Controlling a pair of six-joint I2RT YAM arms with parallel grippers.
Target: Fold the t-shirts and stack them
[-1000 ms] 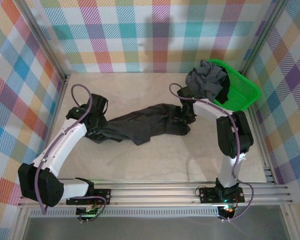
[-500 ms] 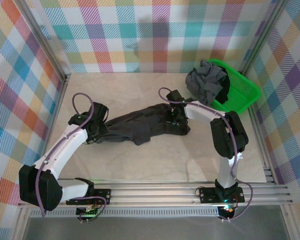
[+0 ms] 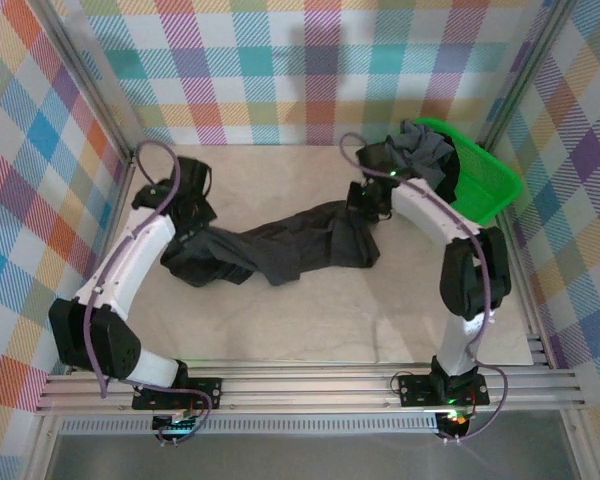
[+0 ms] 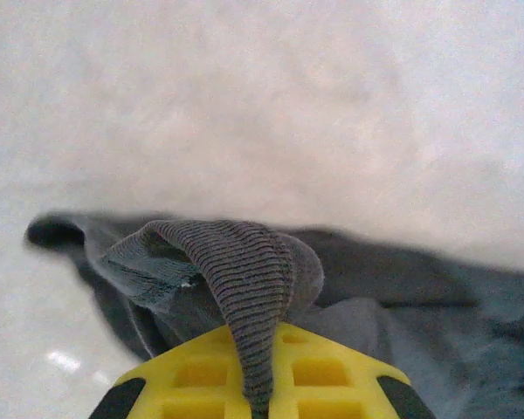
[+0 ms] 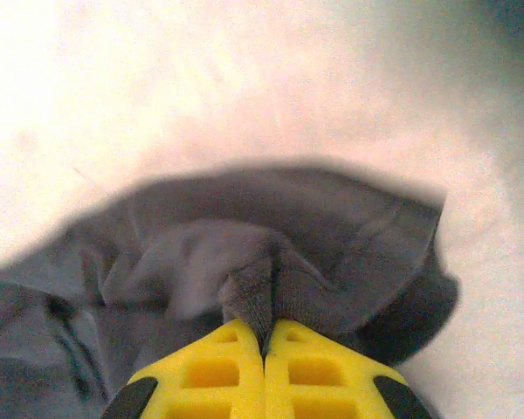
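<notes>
A large charcoal-black t-shirt (image 3: pixel 280 245) lies crumpled in a long band across the middle of the table. My left gripper (image 3: pixel 197 213) is at its left end, and in the left wrist view the yellow fingers (image 4: pixel 192 375) are shut on the ribbed collar (image 4: pixel 253 279). My right gripper (image 3: pixel 371 204) is at the shirt's right end, its jaws shut on a pinched fold of the fabric (image 5: pixel 266 292). A grey t-shirt (image 3: pixel 415 160) hangs bunched over the near rim of the basket.
The bright green plastic basket (image 3: pixel 500 178) stands at the back right corner, just behind my right arm. Plaid walls close in the table on three sides. Bare pale tabletop (image 3: pixel 280 330) lies in front of the shirt.
Both grippers have moved toward the back of the table, pulling the shirt's ends with them. The right gripper, open earlier, has shut on the shirt's right end.
</notes>
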